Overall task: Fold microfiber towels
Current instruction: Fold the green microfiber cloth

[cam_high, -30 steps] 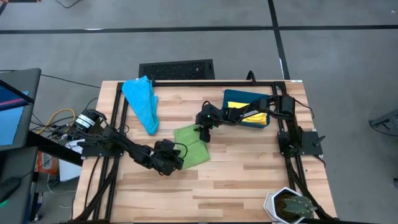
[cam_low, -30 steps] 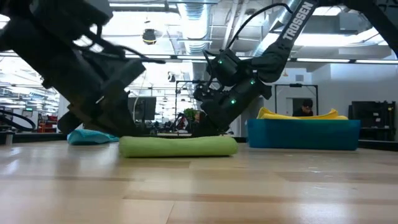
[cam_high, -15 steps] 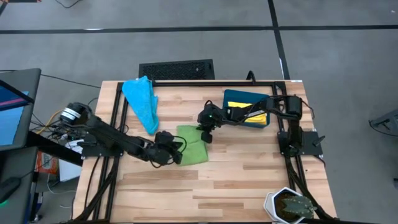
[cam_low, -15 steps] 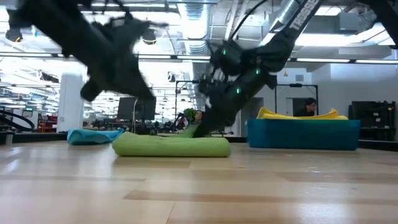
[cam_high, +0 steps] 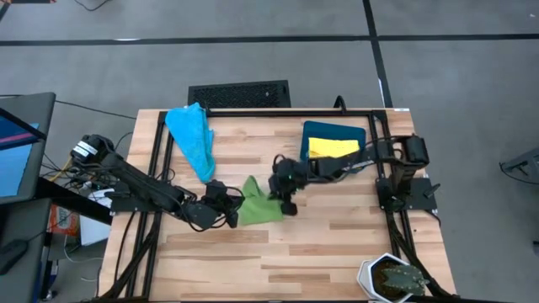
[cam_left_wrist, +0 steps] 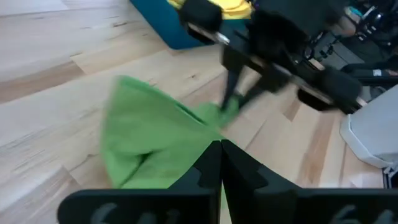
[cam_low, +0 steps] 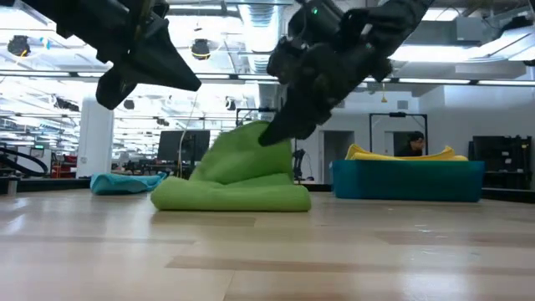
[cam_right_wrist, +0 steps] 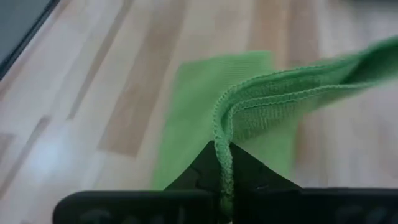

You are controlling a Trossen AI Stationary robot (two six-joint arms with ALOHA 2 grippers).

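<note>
While green towel (cam_high: 258, 204) is being lifted off table (cam_high: 337, 244) middle, edge is being pinched by right gripper (cam_high: 287, 197). Left gripper is being held empty above towel. Thin edge could be dropped if pulled apart hard, and fold would be spoiled.

Teal bin (cam_high: 324, 132) blocks far right; front clear.

Teal bin (cam_high: 334, 132) at table (cam_high: 337, 244) far edge; potted plant (cam_high: 394, 278) at near corner.
</note>
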